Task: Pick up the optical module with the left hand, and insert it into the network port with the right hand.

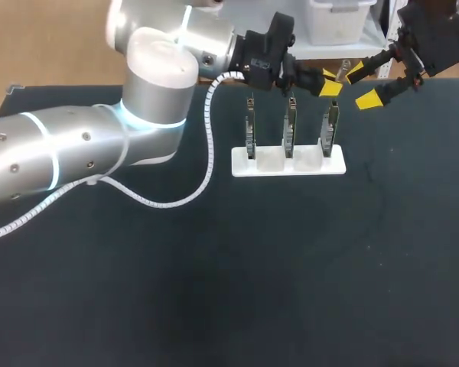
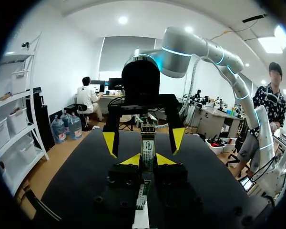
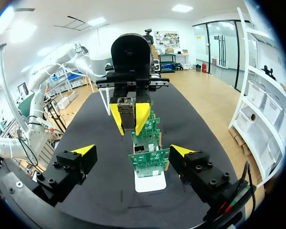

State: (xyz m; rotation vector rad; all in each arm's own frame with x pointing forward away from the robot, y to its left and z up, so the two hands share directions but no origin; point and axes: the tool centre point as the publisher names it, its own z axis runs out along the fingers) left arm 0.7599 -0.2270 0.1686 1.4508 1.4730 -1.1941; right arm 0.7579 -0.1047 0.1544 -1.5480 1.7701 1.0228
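The optical module (image 2: 147, 144), a slim metal-cased plug, stands upright with my left gripper (image 2: 148, 160) shut on its lower end. In the head view that left gripper (image 1: 330, 82) hovers behind the rightmost circuit board (image 1: 330, 126), with the module (image 1: 343, 69) poking out toward my right gripper (image 1: 361, 86). The right gripper (image 3: 132, 151) is open and faces the left gripper (image 3: 129, 118) head-on, its fingers (image 2: 108, 142) spread on either side of the module without touching it. Three upright boards (image 3: 148, 160) with small metal network ports stand below the left gripper.
The boards sit in a white stand (image 1: 288, 162) at the back middle of the dark table (image 1: 291, 267). A white coiled cable (image 1: 208, 145) loops from my left wrist back to the forearm, left of the stand.
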